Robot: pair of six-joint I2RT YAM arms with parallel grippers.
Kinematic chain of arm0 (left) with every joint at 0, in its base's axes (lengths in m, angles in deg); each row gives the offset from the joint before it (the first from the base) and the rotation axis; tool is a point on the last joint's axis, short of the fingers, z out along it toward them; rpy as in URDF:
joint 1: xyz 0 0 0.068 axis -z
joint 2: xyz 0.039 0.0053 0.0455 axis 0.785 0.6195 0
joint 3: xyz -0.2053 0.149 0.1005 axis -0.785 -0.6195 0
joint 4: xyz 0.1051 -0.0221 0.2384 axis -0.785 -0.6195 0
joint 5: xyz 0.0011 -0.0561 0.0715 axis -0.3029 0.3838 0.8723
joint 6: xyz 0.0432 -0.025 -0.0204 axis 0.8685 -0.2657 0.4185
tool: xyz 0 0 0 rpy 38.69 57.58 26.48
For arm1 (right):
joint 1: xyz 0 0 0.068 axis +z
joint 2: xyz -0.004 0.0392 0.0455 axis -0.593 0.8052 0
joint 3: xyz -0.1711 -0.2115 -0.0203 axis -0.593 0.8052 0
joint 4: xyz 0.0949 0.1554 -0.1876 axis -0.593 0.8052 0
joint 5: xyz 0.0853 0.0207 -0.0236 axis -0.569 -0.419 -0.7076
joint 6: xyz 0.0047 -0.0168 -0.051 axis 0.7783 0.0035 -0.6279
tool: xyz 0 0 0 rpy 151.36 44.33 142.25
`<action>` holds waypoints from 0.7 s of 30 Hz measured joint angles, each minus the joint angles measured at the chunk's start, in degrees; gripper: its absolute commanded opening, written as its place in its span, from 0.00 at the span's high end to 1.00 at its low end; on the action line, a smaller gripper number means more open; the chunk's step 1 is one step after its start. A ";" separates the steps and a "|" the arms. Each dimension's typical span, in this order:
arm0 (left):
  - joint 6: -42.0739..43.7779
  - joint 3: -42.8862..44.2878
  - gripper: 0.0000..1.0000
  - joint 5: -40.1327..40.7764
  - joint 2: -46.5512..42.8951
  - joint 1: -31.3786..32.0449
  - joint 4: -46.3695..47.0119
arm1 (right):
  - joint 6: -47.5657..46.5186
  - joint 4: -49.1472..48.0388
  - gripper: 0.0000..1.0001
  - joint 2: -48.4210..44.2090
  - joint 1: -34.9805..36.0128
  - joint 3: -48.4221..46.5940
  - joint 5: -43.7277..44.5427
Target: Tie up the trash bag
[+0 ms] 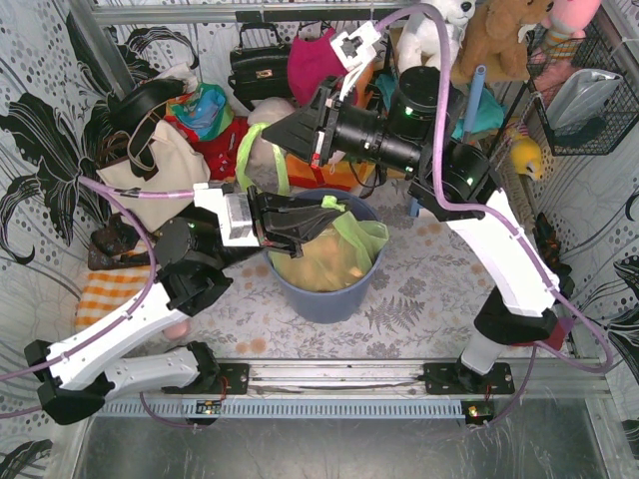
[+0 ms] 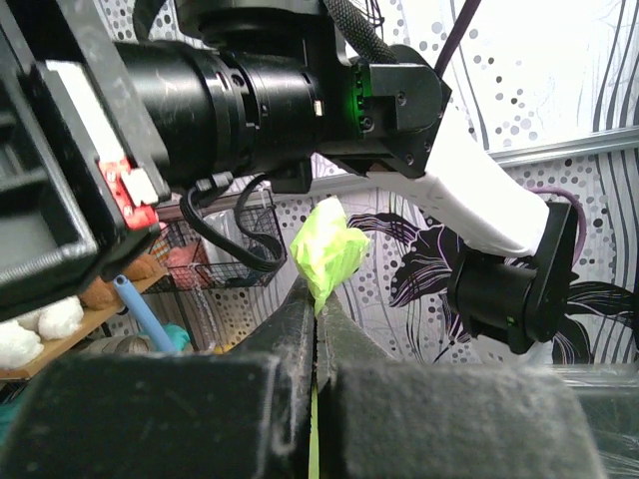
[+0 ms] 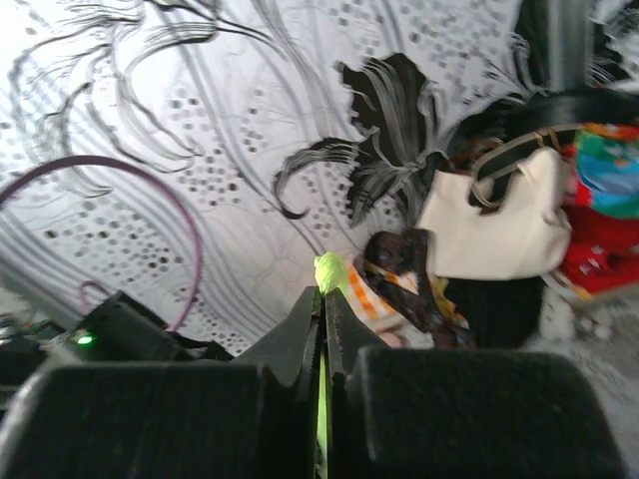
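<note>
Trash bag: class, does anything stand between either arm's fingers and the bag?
Nothing visible does. The left fingers and the right fingers are each shut on a green strip of the bag.

The desk is covered with a pale grey cloth printed with fern leaves. A round blue-grey bin stands upright on it near the middle. At the left edge lies a folded orange-and-white checked cloth, with a dark brown bundle just behind it. Along the far side a cream tote bag with dark handles leans beside a red bag, and a black handbag sits further back. A metal rail runs along the near edge, carrying two black mounting plates.
</note>
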 measured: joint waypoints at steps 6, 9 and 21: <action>0.02 -3.02 1.00 2.03 -2.36 0.00 1.03 | -0.26 1.31 1.00 -5.97 -0.02 9.86 10.01; 0.00 -4.68 1.00 3.02 -3.63 0.00 1.60 | -0.48 2.36 1.00 -9.62 0.00 14.01 14.32; 0.26 -7.98 1.00 7.34 -7.26 0.00 2.19 | 3.58 4.37 1.00 -22.60 -0.02 28.20 18.86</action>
